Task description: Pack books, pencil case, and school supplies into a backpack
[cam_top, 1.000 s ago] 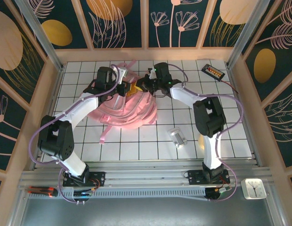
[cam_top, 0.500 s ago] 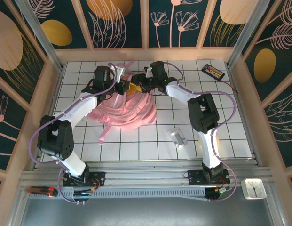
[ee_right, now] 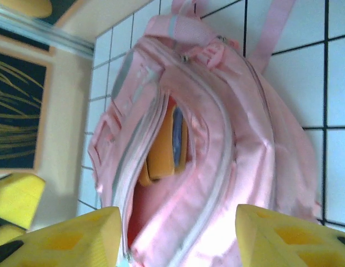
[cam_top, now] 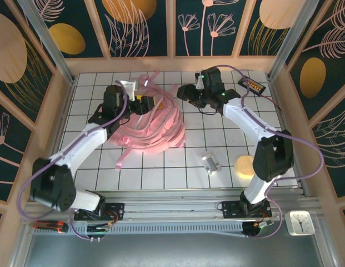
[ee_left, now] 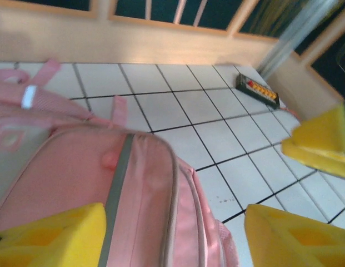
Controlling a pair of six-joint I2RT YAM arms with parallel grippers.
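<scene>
The large soft pale pink backpack lies slumped on the white tiled table, toward the far left of the middle. The left gripper hangs over its far upper edge; in the left wrist view its yellow fingers stand wide apart with nothing between them, the pink fabric just below. The right gripper sits just off the backpack's far right side, its jaws also spread wide and empty. From the right wrist, the backpack's main zip gapes, and a flat yellow-orange item with a blue sliver beside it shows inside. A small silver-grey metallic clip piece lies on the tiles, well apart from the backpack.
</scene>
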